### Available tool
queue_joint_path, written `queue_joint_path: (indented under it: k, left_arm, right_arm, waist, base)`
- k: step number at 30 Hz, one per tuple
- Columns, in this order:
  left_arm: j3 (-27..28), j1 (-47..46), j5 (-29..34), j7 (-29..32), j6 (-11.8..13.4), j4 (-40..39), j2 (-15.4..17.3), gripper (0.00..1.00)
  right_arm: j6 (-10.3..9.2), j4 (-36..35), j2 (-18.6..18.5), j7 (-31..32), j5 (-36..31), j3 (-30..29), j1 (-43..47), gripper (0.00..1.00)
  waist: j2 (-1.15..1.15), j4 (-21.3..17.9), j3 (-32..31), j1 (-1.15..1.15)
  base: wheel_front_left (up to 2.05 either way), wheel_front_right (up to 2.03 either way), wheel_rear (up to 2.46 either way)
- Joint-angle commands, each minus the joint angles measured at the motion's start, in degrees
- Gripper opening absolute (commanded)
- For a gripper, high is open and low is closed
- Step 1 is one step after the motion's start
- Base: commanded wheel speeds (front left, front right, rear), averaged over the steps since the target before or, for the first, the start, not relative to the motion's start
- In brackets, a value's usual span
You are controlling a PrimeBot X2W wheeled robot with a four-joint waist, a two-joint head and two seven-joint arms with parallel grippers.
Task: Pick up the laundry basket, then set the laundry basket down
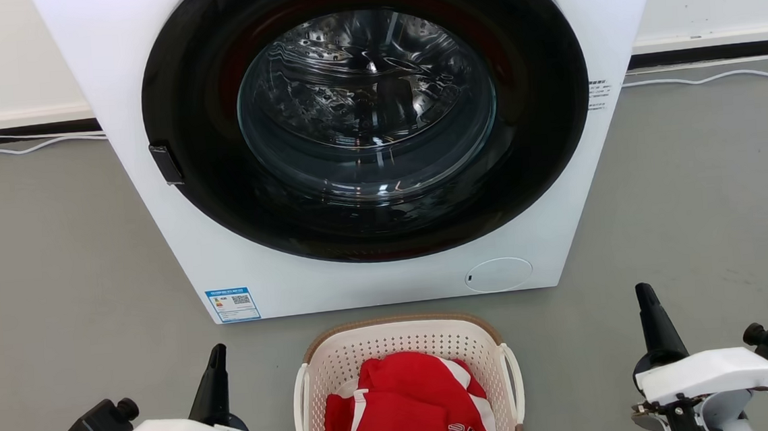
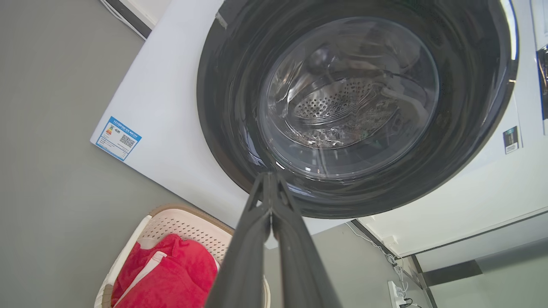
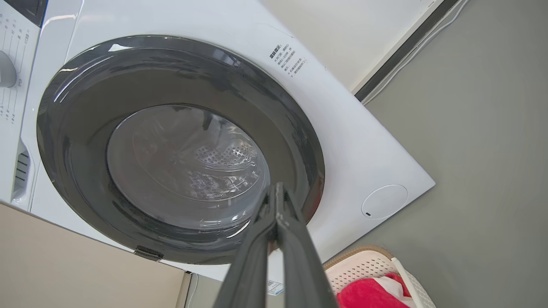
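The laundry basket (image 1: 403,349), cream-white and perforated with a brown rim band, stands on the grey floor just in front of the washing machine (image 1: 361,271). A red and white garment (image 1: 404,410) lies inside it. Its white loop handles show on both sides. My left gripper (image 1: 216,354) is shut and empty, well to the left of the basket. My right gripper (image 1: 645,292) is shut and empty too, well to the right. The basket (image 2: 180,224) sits at the lower left of the left wrist view beside the closed fingertips (image 2: 269,177), and the basket (image 3: 368,267) at the lower right of the right wrist view.
The washing machine's round dark door (image 1: 366,108) is closed, with the steel drum visible behind the glass. White cables (image 1: 705,77) run along the wall base behind it. Open grey floor (image 1: 56,265) lies on both sides of the machine and basket.
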Motion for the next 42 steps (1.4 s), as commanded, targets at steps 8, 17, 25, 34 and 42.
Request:
queue_joint_path:
  k: [8,17,25,34,42]
  left_arm:
    - [1.8,-2.5,-5.9,1.4,-0.2,-2.1,0.5,0.00]
    - [2.5,-2.6,-11.3,2.9,-0.2,-2.5,0.6,0.00]
    - [3.1,-2.7,-16.1,4.2,-0.2,-2.9,0.7,0.00]
    - [3.7,-2.7,-21.0,5.6,-0.3,-3.2,0.7,0.00]
    - [4.4,-2.8,-25.8,6.9,-0.3,-3.6,0.8,0.00]
  right_arm:
    - [0.22,-2.2,-0.1,1.8,5.7,-0.5,-1.1,0.00]
    - [0.25,-2.7,-0.1,3.3,11.1,-1.1,-0.9,0.00]
    - [0.28,-3.2,-0.1,4.7,15.9,-1.6,-0.9,0.00]
    - [0.31,-3.7,-0.1,6.0,20.7,-2.2,-0.8,0.00]
    - [0.33,-4.2,-0.1,7.4,25.6,-2.7,-0.7,0.00]
  waist:
    - [0.00,0.2,-0.1,0.00]
    - [0.00,0.4,-0.1,0.00]
    - [0.00,0.5,-0.2,0.00]
    - [0.00,0.7,-0.2,0.00]
    - [0.00,0.9,-0.3,0.00]
  base:
    - [0.00,0.00,0.00]
    - [0.00,0.00,0.00]
    - [0.00,0.00,0.00]
    - [0.00,0.00,0.00]
    - [0.00,0.00,0.00]
